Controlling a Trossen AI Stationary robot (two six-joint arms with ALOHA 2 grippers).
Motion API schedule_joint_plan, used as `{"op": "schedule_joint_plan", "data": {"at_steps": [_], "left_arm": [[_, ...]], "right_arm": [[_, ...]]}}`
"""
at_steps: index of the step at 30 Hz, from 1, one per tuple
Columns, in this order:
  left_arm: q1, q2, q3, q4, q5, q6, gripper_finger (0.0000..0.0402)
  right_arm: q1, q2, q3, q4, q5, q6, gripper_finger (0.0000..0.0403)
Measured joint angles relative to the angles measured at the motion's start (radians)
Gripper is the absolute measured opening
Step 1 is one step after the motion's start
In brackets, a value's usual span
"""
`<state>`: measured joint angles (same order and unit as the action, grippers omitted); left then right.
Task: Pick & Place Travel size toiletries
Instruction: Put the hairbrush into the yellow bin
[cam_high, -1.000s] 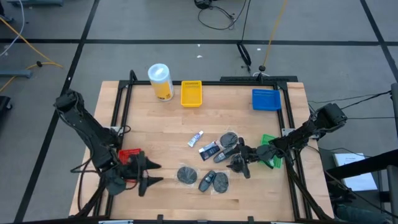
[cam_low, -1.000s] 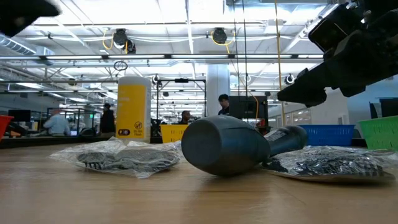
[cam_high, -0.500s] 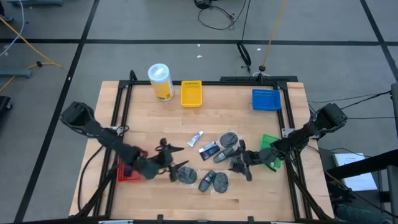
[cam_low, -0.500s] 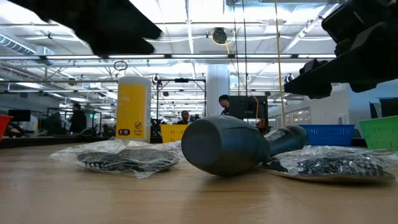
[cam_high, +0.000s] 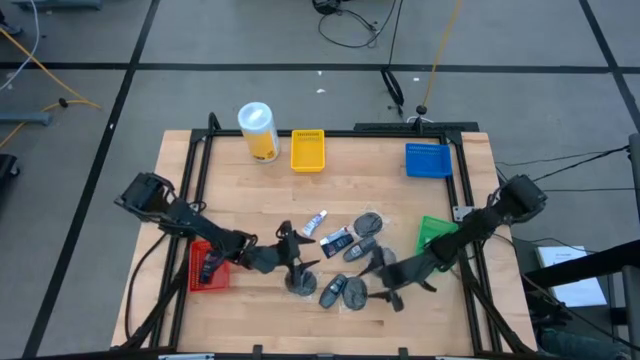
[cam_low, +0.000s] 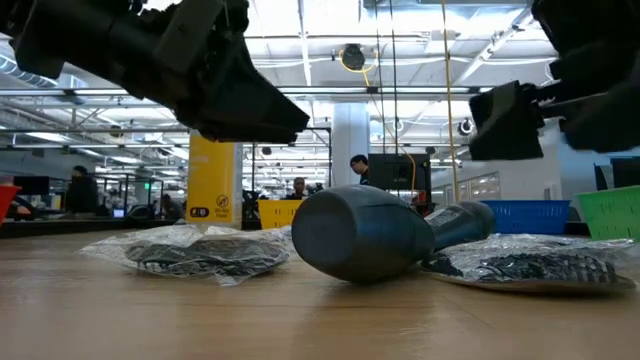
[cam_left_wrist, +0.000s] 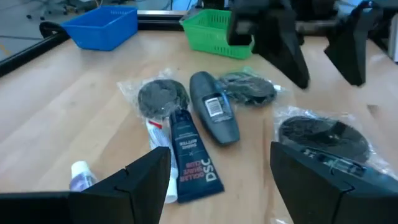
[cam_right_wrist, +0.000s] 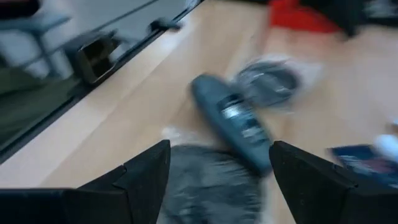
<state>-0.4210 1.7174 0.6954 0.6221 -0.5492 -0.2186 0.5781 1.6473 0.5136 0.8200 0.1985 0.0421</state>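
Note:
Toiletries lie mid-table: bagged dark grey discs (cam_high: 300, 283) (cam_high: 353, 293) (cam_high: 369, 222), dark oblong packs (cam_high: 331, 291) (cam_high: 360, 249), a dark blue tube (cam_high: 337, 240) and a slim white tube (cam_high: 316, 223). My left gripper (cam_high: 298, 254) hangs open just above the near-left disc, with the blue tube (cam_left_wrist: 189, 155) ahead of it. My right gripper (cam_high: 386, 279) hangs open right of the near-right disc, facing an oblong pack (cam_right_wrist: 230, 121). In the low view both grippers (cam_low: 235, 95) (cam_low: 515, 120) are clear of the table.
A red tray (cam_high: 207, 266) sits near the left edge and a green tray (cam_high: 434, 236) at the right. A yellow tray (cam_high: 308, 150), blue tray (cam_high: 428, 160) and tall yellow canister (cam_high: 258, 131) stand along the far edge. Bare wood lies between.
My left gripper has swept from beside the red tray toward the table's right, ending over the near-left disc. My right gripper has moved away from the green tray toward the near edge, beside the near-right disc. The toiletries have stayed put.

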Motion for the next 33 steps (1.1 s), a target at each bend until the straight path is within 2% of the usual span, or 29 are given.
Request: {"op": "schedule_joint_plan", "data": {"at_steps": [3, 7, 9, 11, 15, 23, 27, 33], "left_arm": [[-0.002, -0.002, 0.000, -0.006, 0.000, -0.011, 0.0271], [-0.006, -0.002, 0.000, -0.008, 0.000, -0.022, 0.0271], [-0.008, -0.001, 0.000, -0.022, 0.000, -0.025, 0.0271], [-0.009, -0.002, 0.000, -0.021, 0.003, -0.026, 0.0271], [-0.008, -0.002, 0.000, -0.021, 0.003, -0.028, 0.0271], [-0.008, -0.002, 0.000, -0.015, 0.002, -0.029, 0.0271], [-0.008, -0.002, 0.000, -0.015, 0.002, -0.029, 0.0271], [-0.009, -0.002, 0.000, 0.033, 0.059, -0.009, 0.0271]], "right_arm": [[0.015, 0.030, 0.079, -0.102, -0.095, -0.060, 0.0265], [0.069, 0.037, 0.183, -0.332, -0.005, -0.135, 0.0265], [0.094, 0.037, 0.209, -0.388, 0.056, -0.151, 0.0265], [0.117, 0.036, 0.212, -0.402, 0.090, -0.159, 0.0265], [0.133, 0.043, 0.210, -0.423, 0.087, -0.160, 0.0265], [0.089, 0.177, 0.209, -0.287, 0.058, -0.268, 0.0261], [0.068, 0.185, 0.211, -0.290, 0.052, -0.263, 0.0227], [0.056, 0.180, 0.209, -0.300, 0.071, -0.265, 0.0121]]}}
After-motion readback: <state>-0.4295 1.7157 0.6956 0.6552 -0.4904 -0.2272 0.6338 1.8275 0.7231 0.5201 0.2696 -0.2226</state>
